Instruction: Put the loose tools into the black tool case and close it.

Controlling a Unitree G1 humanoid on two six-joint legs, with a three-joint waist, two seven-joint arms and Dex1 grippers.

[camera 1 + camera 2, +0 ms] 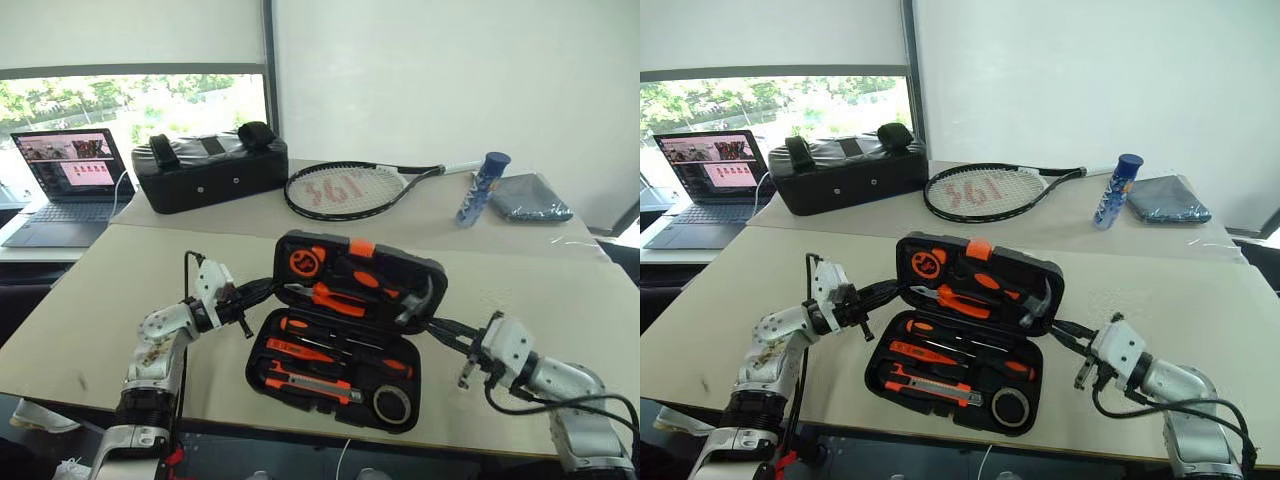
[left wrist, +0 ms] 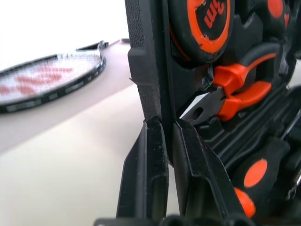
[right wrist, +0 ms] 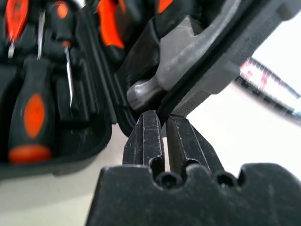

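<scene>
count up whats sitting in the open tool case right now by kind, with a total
In the black tool case, as far as the head views show:
screwdrivers: 3
utility knife: 1
tape roll: 1
pliers: 1
hammer: 1
tape measure: 1
total: 8

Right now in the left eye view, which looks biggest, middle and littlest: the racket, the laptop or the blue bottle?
1. Racket
2. Laptop, nearly as big, so that's unsure.
3. Blue bottle, clearly littlest.
</scene>
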